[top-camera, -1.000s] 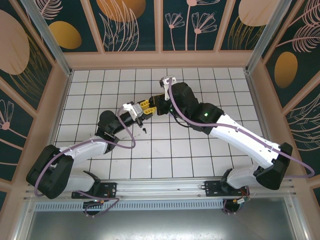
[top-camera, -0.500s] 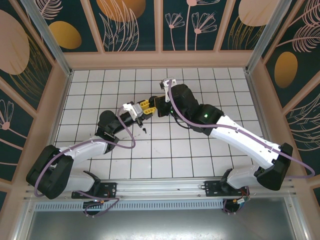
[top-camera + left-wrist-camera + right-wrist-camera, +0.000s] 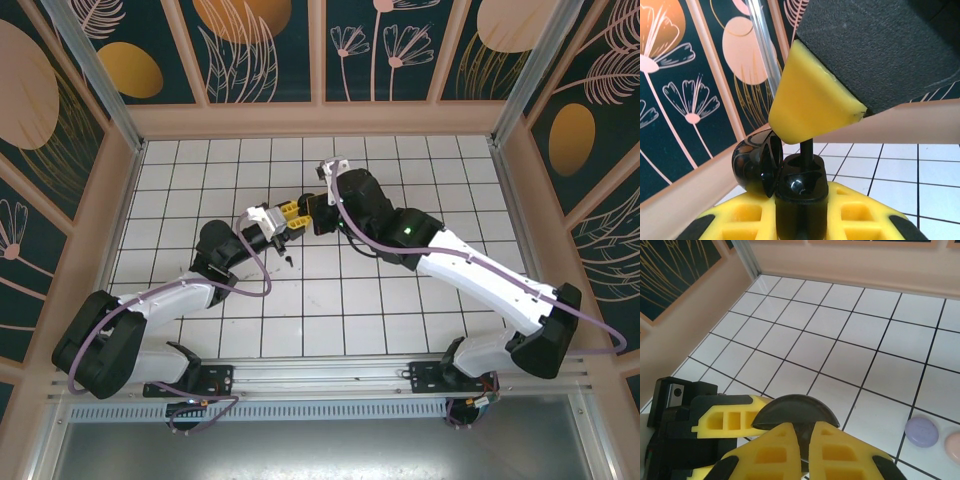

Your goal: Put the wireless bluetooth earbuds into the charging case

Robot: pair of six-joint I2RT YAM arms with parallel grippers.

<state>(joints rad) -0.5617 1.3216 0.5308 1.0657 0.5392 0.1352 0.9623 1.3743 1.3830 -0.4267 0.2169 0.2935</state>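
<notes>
Case point(image 3: 800, 195), open, clamped in left fingers point(image 3: 860, 212); black earbud point(image 3: 806, 146) pinched between right fingers point(image 3: 810, 105).

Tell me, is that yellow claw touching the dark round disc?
Not gripping it, at least: in the right wrist view, the right gripper pinches a black earbud; the dark round disc is the lid of the case in the left gripper.

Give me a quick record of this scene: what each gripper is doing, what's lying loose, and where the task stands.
left gripper: shut on the black case
right gripper: shut on a black earbud, facing the left gripper
other black earbud: loose on the tiles, just on the bases' side of the grippers
lilac case: flat on the tiles, beside the pink case
task state: black earbud not yet in its case
</notes>
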